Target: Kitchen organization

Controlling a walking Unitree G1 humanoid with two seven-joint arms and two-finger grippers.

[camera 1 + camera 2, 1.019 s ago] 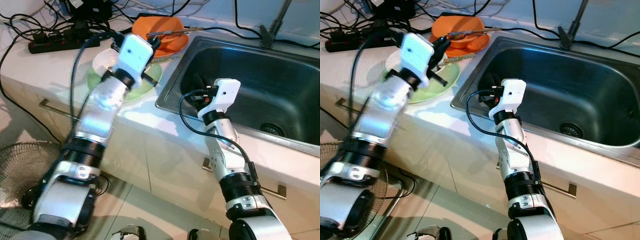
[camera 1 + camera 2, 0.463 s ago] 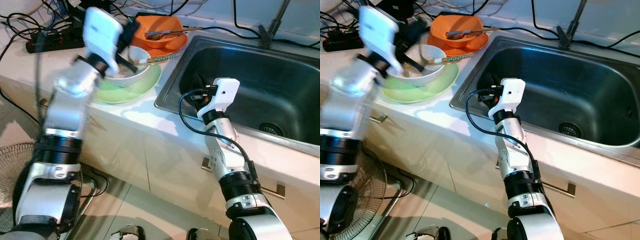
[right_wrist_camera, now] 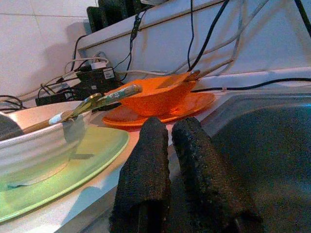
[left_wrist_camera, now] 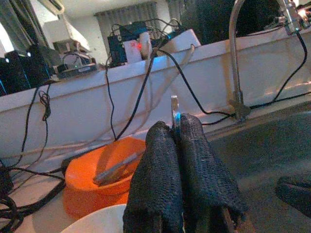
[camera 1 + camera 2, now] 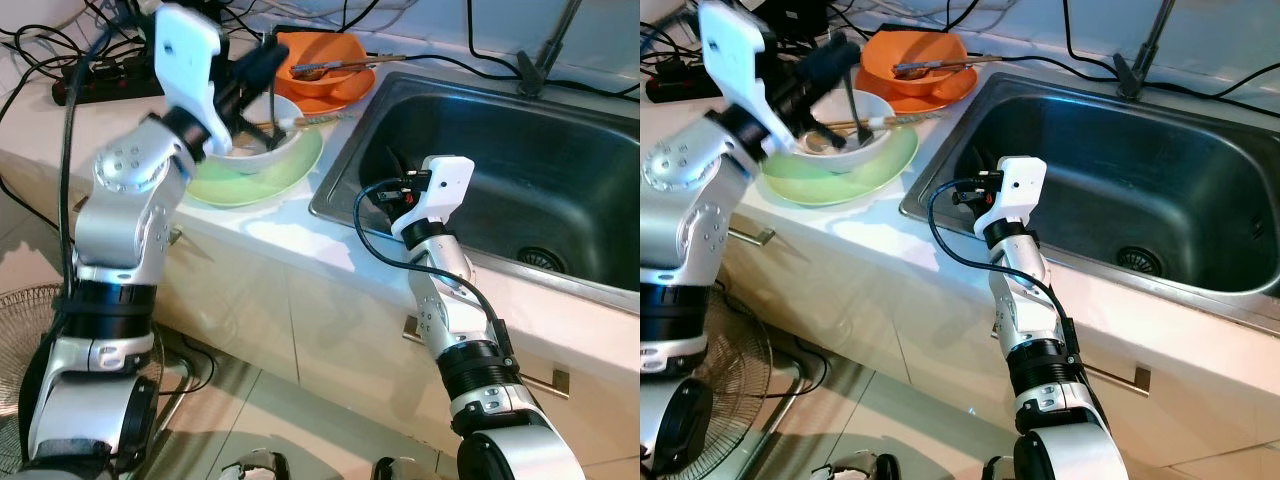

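Between the pressed-together fingers of the left gripper (image 4: pixel 177 141) a thin metal utensil (image 4: pixel 174 112) is clamped, handle upright, directly above the white bowl (image 5: pixel 845 135). The sink (image 5: pixel 1200 130) lies toward the empty, closed right gripper (image 5: pixel 392 165), which is nearer it.

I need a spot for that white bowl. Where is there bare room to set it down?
The sink basin is bare except for its drain. The counter strip between the green plate and the front edge is free. Crowded: the back, with the orange bowl, power strip and cables.
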